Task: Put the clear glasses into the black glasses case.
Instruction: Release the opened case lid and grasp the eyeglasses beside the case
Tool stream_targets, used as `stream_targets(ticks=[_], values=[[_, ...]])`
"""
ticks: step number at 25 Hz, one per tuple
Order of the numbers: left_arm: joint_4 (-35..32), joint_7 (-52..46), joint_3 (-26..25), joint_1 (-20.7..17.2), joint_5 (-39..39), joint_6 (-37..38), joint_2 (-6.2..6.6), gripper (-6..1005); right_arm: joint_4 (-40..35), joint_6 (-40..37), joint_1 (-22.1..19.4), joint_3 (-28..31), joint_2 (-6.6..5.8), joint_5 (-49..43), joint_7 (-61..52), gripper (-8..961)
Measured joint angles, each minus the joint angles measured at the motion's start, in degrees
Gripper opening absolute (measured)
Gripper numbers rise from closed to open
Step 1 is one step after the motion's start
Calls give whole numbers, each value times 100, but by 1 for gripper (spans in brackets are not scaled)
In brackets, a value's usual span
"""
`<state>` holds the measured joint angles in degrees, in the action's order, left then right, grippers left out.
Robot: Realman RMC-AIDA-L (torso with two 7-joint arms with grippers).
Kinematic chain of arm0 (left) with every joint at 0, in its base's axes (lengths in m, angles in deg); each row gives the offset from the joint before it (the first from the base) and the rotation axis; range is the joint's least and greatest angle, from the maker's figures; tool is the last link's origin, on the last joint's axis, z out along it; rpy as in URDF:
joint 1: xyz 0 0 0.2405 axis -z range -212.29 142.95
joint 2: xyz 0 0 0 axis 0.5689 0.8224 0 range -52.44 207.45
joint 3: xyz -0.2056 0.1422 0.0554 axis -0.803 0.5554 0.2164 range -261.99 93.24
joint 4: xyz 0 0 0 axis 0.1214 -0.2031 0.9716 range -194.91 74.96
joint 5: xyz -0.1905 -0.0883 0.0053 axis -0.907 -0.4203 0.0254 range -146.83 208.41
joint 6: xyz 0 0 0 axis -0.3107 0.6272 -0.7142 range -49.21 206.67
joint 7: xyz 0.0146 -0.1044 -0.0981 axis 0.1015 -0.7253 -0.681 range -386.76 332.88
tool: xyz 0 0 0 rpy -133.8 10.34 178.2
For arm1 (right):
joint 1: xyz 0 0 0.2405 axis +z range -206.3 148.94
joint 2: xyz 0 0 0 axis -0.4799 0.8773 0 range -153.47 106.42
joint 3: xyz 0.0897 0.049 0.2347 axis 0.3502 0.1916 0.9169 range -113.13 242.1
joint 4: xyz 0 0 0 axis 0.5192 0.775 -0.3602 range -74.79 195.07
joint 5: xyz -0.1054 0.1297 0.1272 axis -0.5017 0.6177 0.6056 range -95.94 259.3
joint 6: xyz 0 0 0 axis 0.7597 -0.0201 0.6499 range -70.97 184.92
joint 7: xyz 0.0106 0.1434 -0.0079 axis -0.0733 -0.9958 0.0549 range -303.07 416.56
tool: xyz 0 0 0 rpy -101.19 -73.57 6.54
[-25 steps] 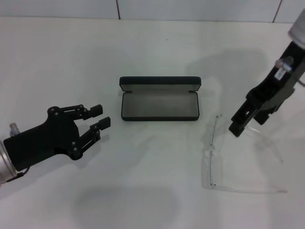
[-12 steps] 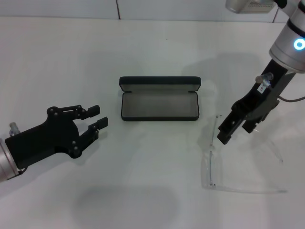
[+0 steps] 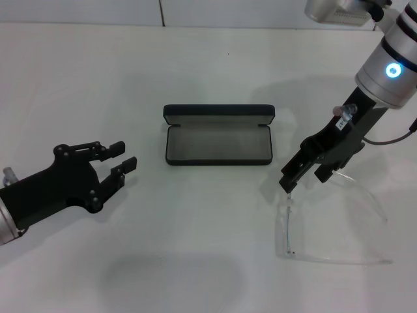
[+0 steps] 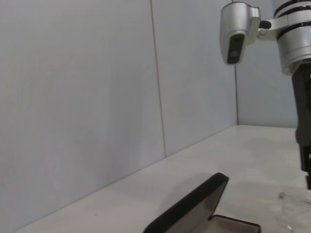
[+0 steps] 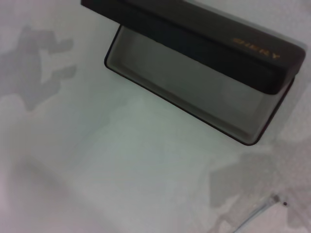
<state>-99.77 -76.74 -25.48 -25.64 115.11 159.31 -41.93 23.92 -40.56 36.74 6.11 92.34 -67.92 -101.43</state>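
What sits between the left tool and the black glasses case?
Nothing: head view shows bare white table between the left tool and the black glasses case.

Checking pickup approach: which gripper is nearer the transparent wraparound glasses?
Right. The right gripper hangs at the transparent wraparound glasses' far arm; the left gripper sits far across the open black case.

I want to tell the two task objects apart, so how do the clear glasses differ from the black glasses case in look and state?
The clear glasses are transparent and hard to see on the white table; the black glasses case is dark and opaque. The glasses lie unfolded, arms spread; the case stands open, its grey lining showing and nothing in it. The right gripper is at the glasses, away from the case. Both rest on the table.
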Motion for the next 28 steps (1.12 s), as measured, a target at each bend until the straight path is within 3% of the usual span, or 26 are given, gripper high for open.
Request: stream_targets(ticks=[16,21,28], values=[[214,227,-126,107,0,-21,-10,285,655,541,36,-33,33,205,-62,856],[218,230,-117,108,-1,-27,-10,285,738,618,6,-42,33,206,-40,775],[244,233,-107,110,-4,-54,-9,285,819,665,-19,-178,33,315,-23,772]])
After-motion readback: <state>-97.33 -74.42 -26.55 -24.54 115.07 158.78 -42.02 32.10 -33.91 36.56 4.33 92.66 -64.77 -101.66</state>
